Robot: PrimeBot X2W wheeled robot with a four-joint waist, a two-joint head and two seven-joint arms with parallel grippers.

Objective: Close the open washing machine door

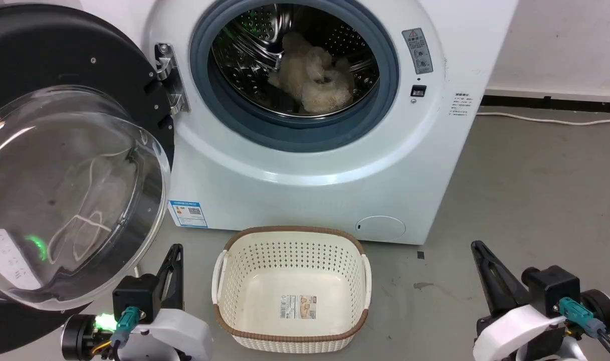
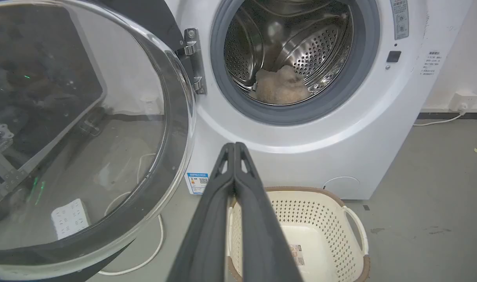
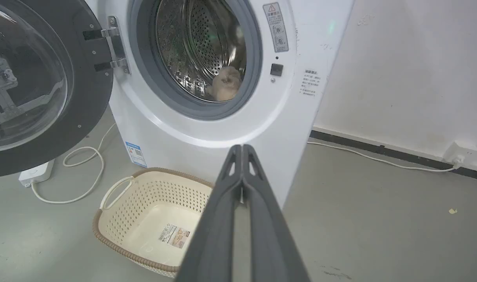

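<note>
The washing machine door (image 1: 69,165) stands wide open, hinged on the left of the washer (image 1: 305,195), untouched. The left gripper (image 2: 235,149) and right gripper (image 3: 242,150), each with fingers pressed together, sit low in front of the washer. Closing looks not yet begun; next, the left gripper should reach the door's outer face and push it toward the washer

No wording is showing legibly. Right of the washer's drum opening (image 1: 294,65) a grey warning-triangle sticker (image 1: 417,50) is sitting; below-left, a blue QR-code label (image 1: 188,214); farther below, a barcode label (image 1: 298,306) inside the basket (image 1: 233,250).
</note>
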